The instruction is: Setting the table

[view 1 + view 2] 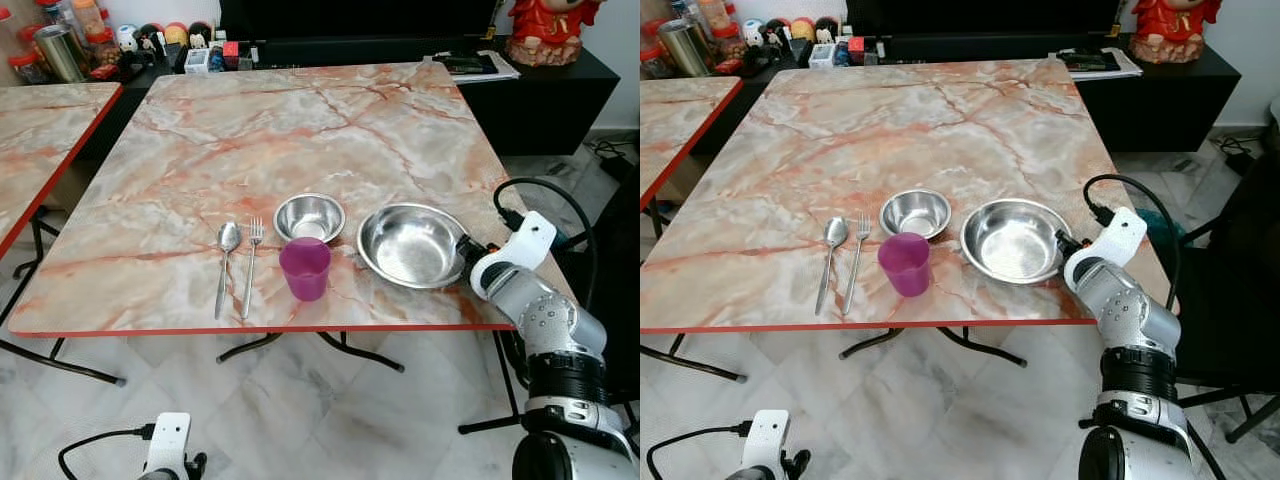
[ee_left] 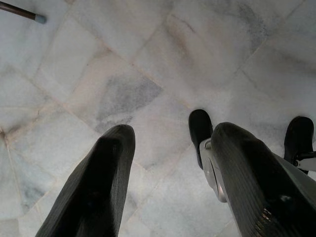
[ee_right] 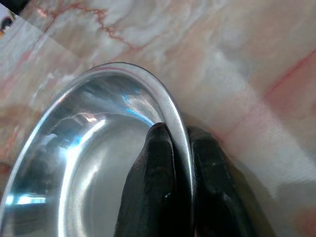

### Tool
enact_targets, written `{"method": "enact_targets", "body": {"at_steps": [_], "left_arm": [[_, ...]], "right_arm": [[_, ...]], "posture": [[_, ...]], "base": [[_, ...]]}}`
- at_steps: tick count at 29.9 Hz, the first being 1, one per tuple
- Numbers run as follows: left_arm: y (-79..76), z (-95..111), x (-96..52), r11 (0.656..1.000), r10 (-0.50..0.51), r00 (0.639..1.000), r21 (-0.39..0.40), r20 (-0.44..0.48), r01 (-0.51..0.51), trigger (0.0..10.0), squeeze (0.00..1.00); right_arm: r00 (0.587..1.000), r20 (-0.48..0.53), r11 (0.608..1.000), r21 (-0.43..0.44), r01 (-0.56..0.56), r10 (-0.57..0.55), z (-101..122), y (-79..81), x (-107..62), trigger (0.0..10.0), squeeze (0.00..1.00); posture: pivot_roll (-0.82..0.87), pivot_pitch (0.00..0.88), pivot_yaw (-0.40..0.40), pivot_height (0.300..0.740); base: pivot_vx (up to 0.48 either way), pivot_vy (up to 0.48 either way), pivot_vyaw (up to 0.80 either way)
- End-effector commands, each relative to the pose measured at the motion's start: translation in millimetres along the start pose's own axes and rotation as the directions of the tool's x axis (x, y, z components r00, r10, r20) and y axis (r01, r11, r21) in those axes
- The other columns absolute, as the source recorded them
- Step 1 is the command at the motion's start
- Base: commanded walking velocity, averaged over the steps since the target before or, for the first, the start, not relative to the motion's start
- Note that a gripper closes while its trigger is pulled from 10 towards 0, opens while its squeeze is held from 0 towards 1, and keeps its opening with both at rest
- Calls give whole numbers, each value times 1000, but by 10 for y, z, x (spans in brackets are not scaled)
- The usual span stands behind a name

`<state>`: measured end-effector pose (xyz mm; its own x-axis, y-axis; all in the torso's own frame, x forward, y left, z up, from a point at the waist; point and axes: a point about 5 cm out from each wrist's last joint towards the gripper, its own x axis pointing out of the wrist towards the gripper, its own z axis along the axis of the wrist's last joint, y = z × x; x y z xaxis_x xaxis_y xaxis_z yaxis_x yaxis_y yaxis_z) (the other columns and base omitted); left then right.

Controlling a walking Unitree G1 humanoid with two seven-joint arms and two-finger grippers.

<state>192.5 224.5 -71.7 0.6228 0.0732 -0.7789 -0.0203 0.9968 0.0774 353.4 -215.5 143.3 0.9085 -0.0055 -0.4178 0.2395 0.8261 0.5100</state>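
- My right gripper (image 3: 180, 163) is pinched closed on the rim of the large metal bowl (image 1: 412, 245): one black finger (image 3: 155, 182) sits inside the bowl and the other outside, with the thin rim between them.
- That large bowl stands upright on the marble table (image 1: 250, 140), close to the table's near edge and toward its right-hand corner; I hold it at the side of its rim nearest the right edge.
- Just left of it, and slightly farther from the near edge, stands a small metal bowl (image 1: 309, 217), upright and apart from the large one.
- A purple cup (image 1: 305, 268) stands upright in front of the small bowl, nearer the front edge, just beside it.
- Left of the cup lie a fork (image 1: 250, 265) and then a spoon (image 1: 225, 265), side by side, their handles pointing to the near edge.
- My left gripper (image 2: 170, 177) hangs low over the pale tiled floor (image 2: 148, 64), below the table's front edge, its two fingers spread apart and holding nothing.
- Along the far edge, past the table, a dark cabinet (image 1: 540, 90) carries jars, small figures and papers.
- A second marble table (image 1: 40, 140) stands off to the left.
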Motion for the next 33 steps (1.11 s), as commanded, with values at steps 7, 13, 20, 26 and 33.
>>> {"method": "enact_targets", "body": {"at_steps": [7,13,20,26,33], "left_arm": [[-53,-53,0,1000,-7,1000,-3,-25,7,10000,0],[-82,-66,0,1000,-10,1000,-3,-26,10,10000,0],[-86,-75,-4,1000,0,1000,-6,-17,0,10000,0],[-70,-53,-2,999,15,1000,-35,-1,-15,10000,0],[-54,-26,3,998,20,1000,-57,2,-20,10000,0]], "right_arm": [[997,71,1000,-18,5,-4,226,24,-58,0,0],[986,167,1000,-2,1,-1,375,41,-94,1294,0],[892,450,988,105,-113,54,683,147,-227,10000,0],[752,647,939,168,-301,126,836,412,-378,10000,0],[655,726,872,163,-462,212,801,653,-481,10000,0]], "posture": [[-67,117,39,740],[-73,114,41,740],[-73,101,44,740],[-76,77,48,740],[-70,52,45,740]], "base": [[0,0,0],[0,0,0],[0,0,0],[0,0,0],[0,0,0]]}}
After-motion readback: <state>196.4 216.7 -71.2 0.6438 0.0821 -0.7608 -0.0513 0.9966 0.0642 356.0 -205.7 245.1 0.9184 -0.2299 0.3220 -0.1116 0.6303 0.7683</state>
